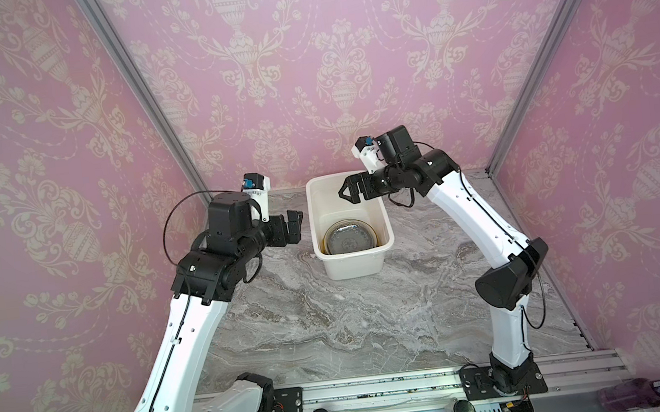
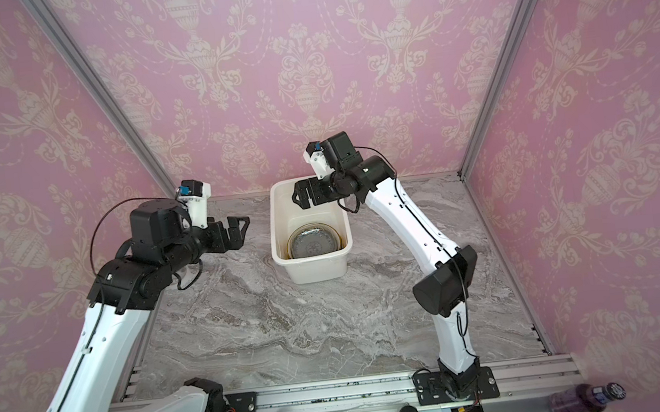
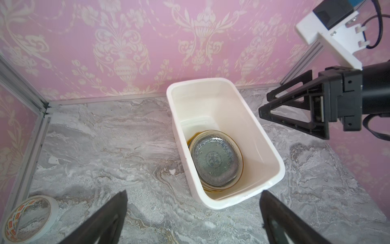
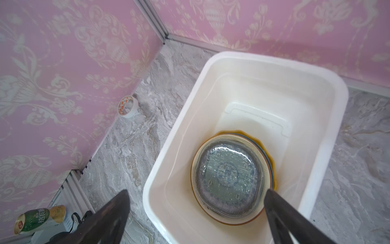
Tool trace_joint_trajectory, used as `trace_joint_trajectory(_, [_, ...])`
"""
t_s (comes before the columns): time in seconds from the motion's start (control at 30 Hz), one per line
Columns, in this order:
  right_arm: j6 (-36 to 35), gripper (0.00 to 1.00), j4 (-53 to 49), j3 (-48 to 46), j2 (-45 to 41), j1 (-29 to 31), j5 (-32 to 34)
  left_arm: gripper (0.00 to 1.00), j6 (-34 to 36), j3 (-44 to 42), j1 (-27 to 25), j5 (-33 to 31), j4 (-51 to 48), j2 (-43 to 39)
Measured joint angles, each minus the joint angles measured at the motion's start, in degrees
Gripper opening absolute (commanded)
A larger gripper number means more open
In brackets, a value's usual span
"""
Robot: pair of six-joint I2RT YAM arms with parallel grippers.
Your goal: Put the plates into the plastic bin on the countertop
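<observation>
Since no plate lies anywhere on the bare grey surface [image 1: 333, 332] in any view, the job looks done or all but done. The plates [image 1: 349, 236] sit as one flat stack inside the plastic bin [image 1: 353, 265], at the end nearer the bottom of the frame in both top views, and the upper end of the bin floor is bare. Topmost is a clear grey glass plate with a blue pattern showing through it. Cream and orange rims peep out beneath, and I judge that nesting one on another is what lets them all fit a tub barely wider than they are. The right hand [image 1: 342, 191] hangs above the upper end of the bin, jaws spread wide with nothing between them, well clear of the stack below. The left hand [image 1: 296, 223] hovers just left of the bin, above the surface, also spread and empty, probably held aside so as not to crowd the opening. A roll of tape [image 4: 133, 112] lies against the side wall, well apart from the bin and no part of the task
</observation>
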Motion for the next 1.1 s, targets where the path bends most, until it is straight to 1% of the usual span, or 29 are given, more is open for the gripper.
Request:
trace_joint_trajectory(0.1, [0.4, 1.0, 6.1, -4.9, -5.7, 0.0, 3.9, 0.99, -0.1, -1.2, 0.0, -1.1, 3.3, -3.3])
trace_joint_trajectory(0.2, [0.7, 1.0, 12.9, -13.4, -12.1, -0.7, 7.0, 0.99, -0.5, -3.9, 0.0, -1.5, 7.3, -6.3])
trace_joint_trajectory(0.3, [2.4, 1.0, 22.8, -27.6, -21.0, -2.8, 8.2, 0.99, -1.4, -6.2, 0.0, -2.4, 10.1, -8.5])
trace_joint_trajectory(0.37, [5.0, 1.0, 30.1, -38.1, -27.8, -5.3, 8.9, 0.99, -1.8, -6.8, 0.0, -3.7, 11.3, -9.5])
trace_joint_trajectory(0.43, [7.7, 1.0, 34.9, -45.6, -33.2, -8.5, 9.3, 0.99, -2.3, -7.5, 0.0, -5.6, 12.7, -10.4])
trace_joint_trajectory(0.53, [10.1, 1.0, 37.4, -50.6, -38.9, -13.7, 10.1, 0.99, -2.6, -10.3, 0.0, -10.5, 14.0, -11.9])
trace_joint_trajectory(0.7, [10.1, 1.0, 37.0, -56.8, -48.2, -22.1, 14.4, 0.99, -1.5, -17.6, 1.1, -20.5, 16.4, -13.3])
trace_joint_trajectory(0.8, [10.2, 1.0, 36.2, -63.3, -53.9, -29.4, 17.6, 0.99, -1.4, -22.8, 4.8, -24.2, 18.3, -12.8])
trace_joint_trajectory(0.87, [10.7, 1.0, 35.0, -68.6, -56.9, -34.6, 20.4, 0.99, -2.5, -26.4, 8.9, -25.3, 19.5, -12.3])
trace_joint_trajectory(0.9, [10.8, 1.0, 34.3, -70.5, -57.6, -36.2, 21.5, 0.99, -3.1, -28.1, 10.8, -25.5, 20.3, -12.2])
trace_joint_trajectory(0.93, [10.8, 1.0, 33.9, -73.2, -58.3, -37.5, 23.0, 0.99, -3.7, -30.5, 13.0, -25.7, 21.5, -12.1])
trace_joint_trajectory(1.0, [10.3, 1.0, 33.9, -78.1, -58.8, -38.2, 25.2, 0.99, -4.3, -35.1, 16.2, -26.4, 23.8, -12.0])
trace_joint_trajectory(1.1, [9.2, 1.0, 36.1, -86.9, -58.6, -38.3, 26.6, 0.99, -4.3, -42.0, 18.7, -26.9, 27.5, -10.4])
